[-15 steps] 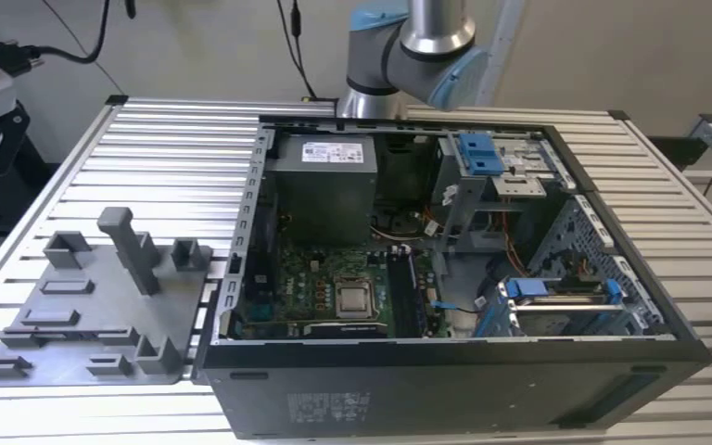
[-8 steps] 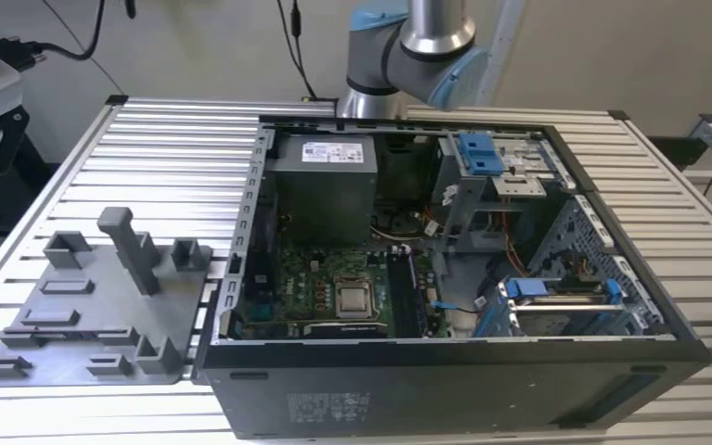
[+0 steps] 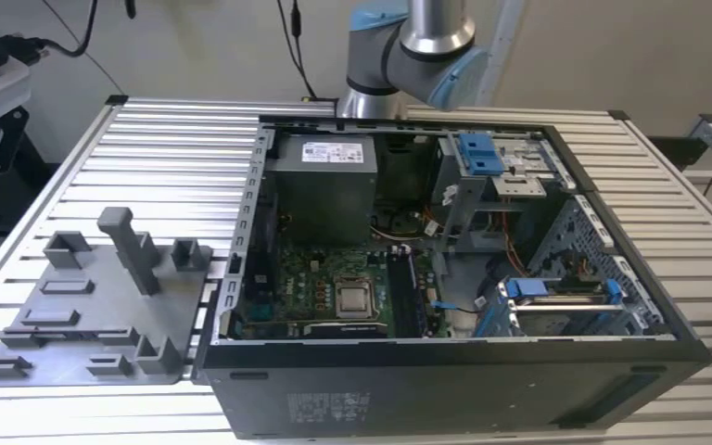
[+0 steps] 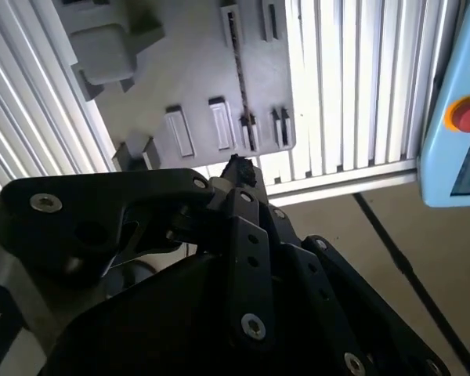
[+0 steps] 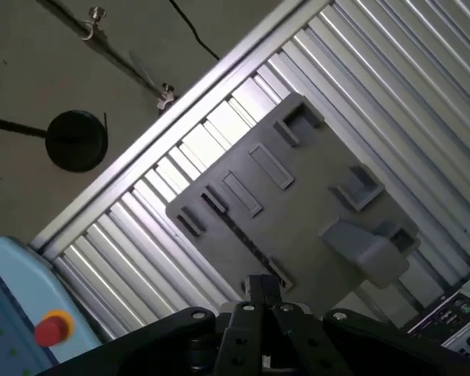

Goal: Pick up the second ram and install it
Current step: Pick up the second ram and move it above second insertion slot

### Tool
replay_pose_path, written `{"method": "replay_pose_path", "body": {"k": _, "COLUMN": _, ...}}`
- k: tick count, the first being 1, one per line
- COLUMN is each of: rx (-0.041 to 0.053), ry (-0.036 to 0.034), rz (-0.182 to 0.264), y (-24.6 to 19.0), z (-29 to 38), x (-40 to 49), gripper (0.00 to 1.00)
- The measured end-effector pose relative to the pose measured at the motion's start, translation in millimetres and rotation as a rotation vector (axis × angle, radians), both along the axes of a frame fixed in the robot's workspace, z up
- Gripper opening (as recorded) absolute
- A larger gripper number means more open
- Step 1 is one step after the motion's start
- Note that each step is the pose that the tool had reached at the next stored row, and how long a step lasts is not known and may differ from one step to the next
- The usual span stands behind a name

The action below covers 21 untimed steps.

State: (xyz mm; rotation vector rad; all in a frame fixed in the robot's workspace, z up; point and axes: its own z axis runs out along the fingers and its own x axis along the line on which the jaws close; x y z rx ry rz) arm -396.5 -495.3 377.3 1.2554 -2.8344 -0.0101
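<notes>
The second ram [image 4: 240, 78] is a thin dark strip standing on edge in a slot of the grey plastic fixture [image 4: 188, 70], which lies on the slatted table. In the first wrist view the same ram [image 5: 239, 231] runs diagonally across the fixture [image 5: 298, 196]. My gripper [image 5: 262, 287] hangs high above the fixture, near the ram's end, with its black fingers closed together and nothing between them. Its tips [image 4: 236, 168] also show in the second wrist view. The exterior view shows the fixture [image 3: 84, 315] to the left of the open computer case [image 3: 455, 278].
Inside the case lie the green motherboard with the silver processor [image 3: 356, 298] and dark memory slots [image 3: 402, 287] beside it. A grey upright post [image 3: 127, 246] rises from the fixture. A blue pendant with a red button [image 4: 464, 117] sits past the table's edge.
</notes>
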Motion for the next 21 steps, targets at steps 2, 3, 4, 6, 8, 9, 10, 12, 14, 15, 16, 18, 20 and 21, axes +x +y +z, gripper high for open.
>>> {"method": "replay_pose_path", "body": {"k": 2, "rx": -0.002, "ry": -0.0003, "rz": 0.025, "y": 0.1, "z": -0.3, "x": 0.0, "gripper": 0.11}}
{"method": "replay_pose_path", "body": {"k": 3, "rx": -0.0022, "ry": -0.0002, "rz": 0.04, "y": 0.1, "z": -0.4, "x": 0.0, "gripper": 0.11}}
{"method": "replay_pose_path", "body": {"k": 4, "rx": -0.0024, "ry": -0.0003, "rz": 0.055, "y": 0.1, "z": -0.5, "x": 0.0, "gripper": 0.11}}
{"method": "replay_pose_path", "body": {"k": 6, "rx": -0.0033, "ry": -0.0007, "rz": 0.084, "y": 0.1, "z": -0.9, "x": 0.0, "gripper": 0.11}}
{"method": "replay_pose_path", "body": {"k": 8, "rx": -0.0037, "ry": -0.001, "rz": 0.112, "y": 0.1, "z": -1.1, "x": 0.0, "gripper": 0.11}}
{"method": "replay_pose_path", "body": {"k": 9, "rx": -0.0037, "ry": -0.0011, "rz": 0.127, "y": 0.1, "z": -1.3, "x": 0.0, "gripper": 0.11}}
{"method": "replay_pose_path", "body": {"k": 10, "rx": -0.0037, "ry": -0.0013, "rz": 0.141, "y": 0.1, "z": -1.5, "x": 0.0, "gripper": 0.11}}
{"method": "replay_pose_path", "body": {"k": 12, "rx": -0.0038, "ry": -0.0014, "rz": 0.173, "y": 0.1, "z": -1.8, "x": 0.0, "gripper": 0.11}}
{"method": "replay_pose_path", "body": {"k": 14, "rx": -0.0038, "ry": -0.0016, "rz": 0.208, "y": 0.2, "z": -2.4, "x": 0.0, "gripper": 0.11}}
{"method": "replay_pose_path", "body": {"k": 15, "rx": -0.0038, "ry": -0.0017, "rz": 0.225, "y": 0.2, "z": -2.8, "x": 0.0, "gripper": 0.11}}
{"method": "replay_pose_path", "body": {"k": 16, "rx": -0.0038, "ry": -0.002, "rz": 0.242, "y": 0.3, "z": -3.3, "x": 0.0, "gripper": 0.11}}
{"method": "replay_pose_path", "body": {"k": 18, "rx": -0.0039, "ry": -0.0033, "rz": 0.274, "y": 0.6, "z": -4.3, "x": 0.0, "gripper": 0.11}}
{"method": "replay_pose_path", "body": {"k": 20, "rx": -0.0042, "ry": -0.0055, "rz": 0.309, "y": 0.6, "z": -5.2, "x": 0.0, "gripper": 0.11}}
{"method": "replay_pose_path", "body": {"k": 21, "rx": -0.0043, "ry": -0.0069, "rz": 0.326, "y": 0.6, "z": -5.8, "x": 0.0, "gripper": 0.11}}
